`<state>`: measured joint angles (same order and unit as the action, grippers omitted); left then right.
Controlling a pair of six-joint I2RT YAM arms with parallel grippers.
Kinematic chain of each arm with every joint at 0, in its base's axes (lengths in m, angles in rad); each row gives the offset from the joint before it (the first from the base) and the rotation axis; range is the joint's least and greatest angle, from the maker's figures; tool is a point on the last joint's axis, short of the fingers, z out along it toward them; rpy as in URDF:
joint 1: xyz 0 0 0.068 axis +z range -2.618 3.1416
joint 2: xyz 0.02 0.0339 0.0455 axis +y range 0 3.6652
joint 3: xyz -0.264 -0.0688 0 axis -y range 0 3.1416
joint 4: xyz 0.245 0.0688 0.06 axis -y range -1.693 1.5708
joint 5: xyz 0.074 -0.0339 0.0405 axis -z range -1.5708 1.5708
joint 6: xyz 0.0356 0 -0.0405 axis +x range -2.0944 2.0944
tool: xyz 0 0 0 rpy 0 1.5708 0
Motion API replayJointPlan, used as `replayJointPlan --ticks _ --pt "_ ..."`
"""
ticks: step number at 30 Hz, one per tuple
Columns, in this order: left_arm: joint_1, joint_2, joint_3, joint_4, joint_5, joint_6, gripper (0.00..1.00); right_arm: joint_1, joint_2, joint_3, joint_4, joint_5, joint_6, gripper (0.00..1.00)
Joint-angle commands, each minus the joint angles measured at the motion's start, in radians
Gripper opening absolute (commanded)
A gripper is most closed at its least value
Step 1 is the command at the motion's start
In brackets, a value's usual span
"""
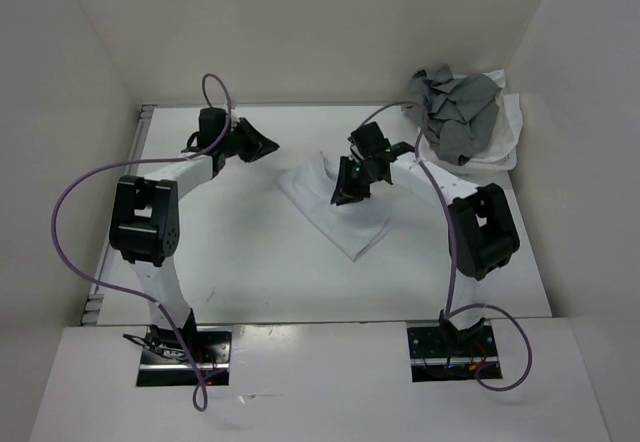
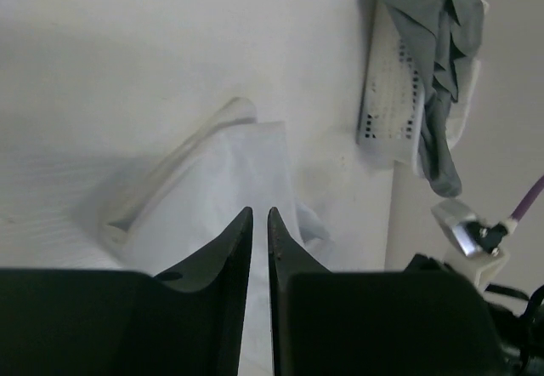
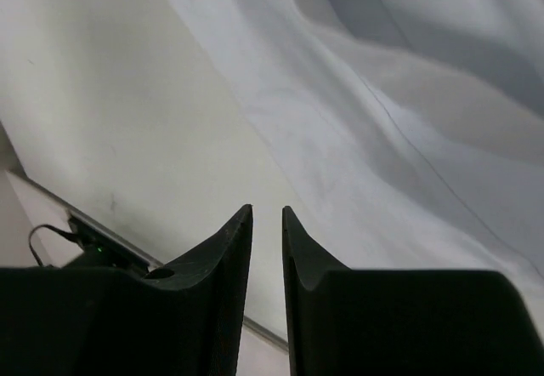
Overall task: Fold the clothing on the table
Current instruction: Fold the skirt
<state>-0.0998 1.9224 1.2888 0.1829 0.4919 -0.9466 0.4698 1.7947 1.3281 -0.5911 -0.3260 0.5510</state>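
Top external view: the plain white soft fabric garment (image 1: 345, 224) is lying flat on the large white rectangular table (image 1: 250, 272), to the left of the white perforated plastic basket (image 1: 508, 140) and nearer the arm bases, apart from it. The crumpled grey garment (image 1: 455, 112) is filling that basket. The right gripper (image 1: 345, 194) is hanging over the white garment's basket-side half. The left gripper (image 1: 262, 144) is sitting further left of the basket, beyond the garment and off the cloth. Judged step: taking an edge for a fold. To do it well, the right fingers should come in low at the cloth edge, part wider, and pinch the full thickness. The fabric is thin and will likely slip or drag. The left gripper would serve best by pinning the side away from the basket while the edge is carried over and laid square. Left wrist view: the left gripper (image 2: 261, 216) is showing only a thin slit between its jaws and is holding nothing. The garment (image 2: 229, 172) is lying ahead of its tips, with the basket (image 2: 387, 95) up to the right. Right wrist view: the right gripper (image 3: 266, 214) is showing a slightly wider slit, also empty. Its tips are pointing at bare table beside the cloth edge (image 3: 382, 121). Whether they are touching the surface cannot be determined.
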Motion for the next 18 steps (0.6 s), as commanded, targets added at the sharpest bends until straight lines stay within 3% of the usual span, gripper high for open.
replayJointPlan --ticks 1,8,12,18 --pt "-0.052 -0.033 0.012 0.018 0.046 -0.007 0.18 0.019 0.078 0.094 0.042 -0.004 0.018 0.26" --pt "-0.117 0.038 -0.031 0.098 0.07 -0.066 0.17 0.029 0.281 0.351 0.053 0.044 0.001 0.26" --pt "-0.117 0.029 -0.071 0.092 0.079 -0.052 0.17 -0.039 0.403 0.477 0.002 0.114 -0.023 0.26" --pt "-0.117 -0.025 -0.103 0.058 0.042 -0.009 0.17 -0.181 0.446 0.546 -0.05 0.169 -0.043 0.26"
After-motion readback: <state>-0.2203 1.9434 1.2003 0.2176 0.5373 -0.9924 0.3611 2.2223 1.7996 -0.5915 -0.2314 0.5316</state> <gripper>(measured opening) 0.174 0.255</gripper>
